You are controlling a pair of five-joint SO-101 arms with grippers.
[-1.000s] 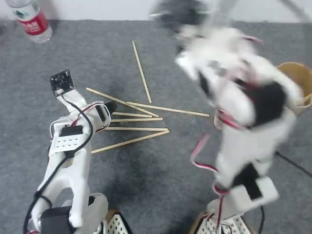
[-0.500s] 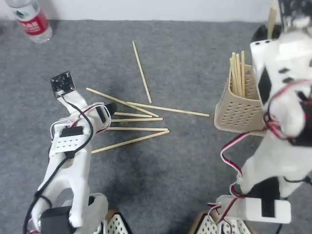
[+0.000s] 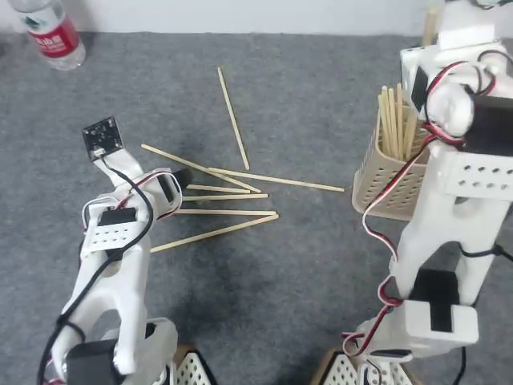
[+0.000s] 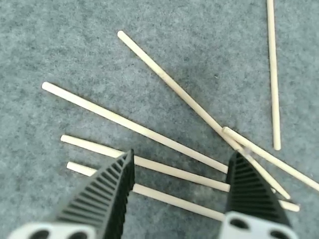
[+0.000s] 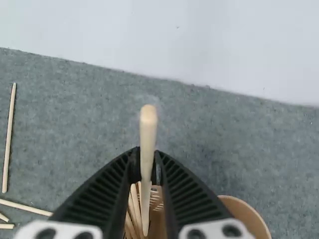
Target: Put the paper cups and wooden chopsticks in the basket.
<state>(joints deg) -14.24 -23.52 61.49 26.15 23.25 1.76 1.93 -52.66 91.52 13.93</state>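
right gripper [image 5: 145, 151] pinched shut on pale wooden chopstick [image 5: 148, 119], stick upright btw jaws, over beige perforated plastic basket [image 3: 385, 192], left gripper [image 4: 181, 155] jaws wide above loose wooden chopsticks [image 4: 134, 127] on grey carpet [image 3: 321, 257], high view adds bundle of sticks [image 3: 393, 120] standing in basket

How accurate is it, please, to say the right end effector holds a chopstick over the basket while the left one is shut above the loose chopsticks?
One slip: the left end effector is open, not shut, above the loose chopsticks, as the left wrist view shows. The right end effector does hold a chopstick over the basket.
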